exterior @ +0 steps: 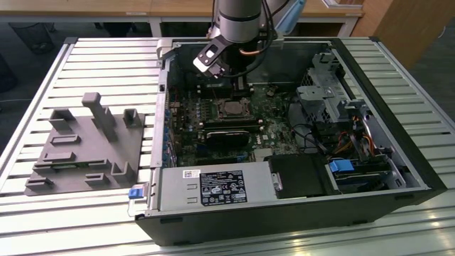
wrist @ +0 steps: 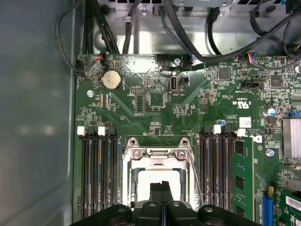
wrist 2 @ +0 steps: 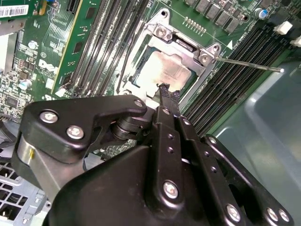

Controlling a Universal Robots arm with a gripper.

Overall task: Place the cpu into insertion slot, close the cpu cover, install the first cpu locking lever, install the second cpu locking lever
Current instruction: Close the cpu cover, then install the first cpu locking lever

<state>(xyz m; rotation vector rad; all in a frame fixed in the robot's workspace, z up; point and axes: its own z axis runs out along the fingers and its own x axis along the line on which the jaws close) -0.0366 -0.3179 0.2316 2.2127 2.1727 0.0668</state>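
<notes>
Now hovering with pincer clenched, empty, just over cpu under lowered cover | likely locking stage | press lever down slowly, then sideways to latch, clear of memory slots

Part of the cpu behind the pincer

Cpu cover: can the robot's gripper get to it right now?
Probably yes. The gripper hangs just above the cpu cover and the cpu in its window, with nothing between them. The memory slots stand off to either side.
</notes>
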